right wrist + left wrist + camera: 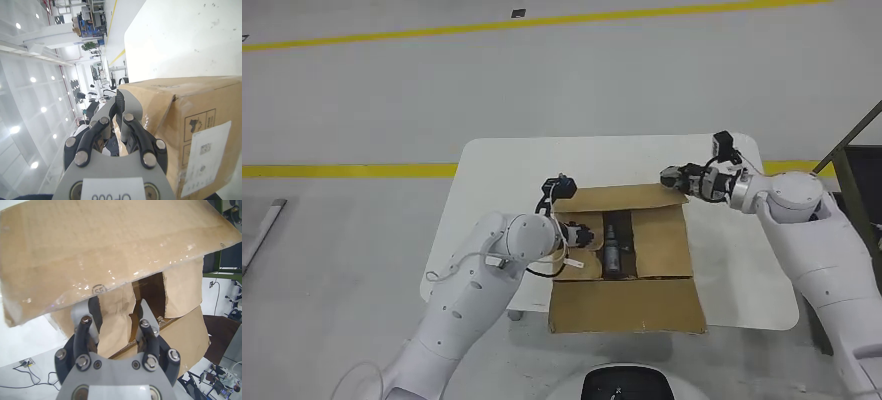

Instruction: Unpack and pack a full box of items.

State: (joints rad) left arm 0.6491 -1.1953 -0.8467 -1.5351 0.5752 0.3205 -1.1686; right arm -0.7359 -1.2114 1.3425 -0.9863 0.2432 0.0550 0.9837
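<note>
In the top view the open cardboard box (657,240) stands in the middle of the white table (512,170), and a dark bottle-like item (613,252) lies in the gap between its inner flaps. The left gripper (582,236) is at the left side of the box, on the left side flap (577,228). The right gripper (670,177) is at the right corner of the far flap (627,197). How far either one's fingers are apart I cannot tell from this height. In the left wrist view the left gripper (119,315) is spread wide. Its two fingers (94,309) stand well apart, and the torn edge of the side flap (115,321) lies between them. I cannot tell if a finger touches it. A large flap (94,247) with shiny tape along its edge hangs over the fingertips, and beyond them is the dark opening (149,291) of the box. In the right wrist view the right gripper (118,106) is almost fully closed. Its fingers (132,106) are pressed together with nothing between them, beside cardboard which seems to be the far flap. The side wall of the box (198,106), which has a white label (208,151), is just beside the fingers, and the table (170,37) is behind it.
</note>
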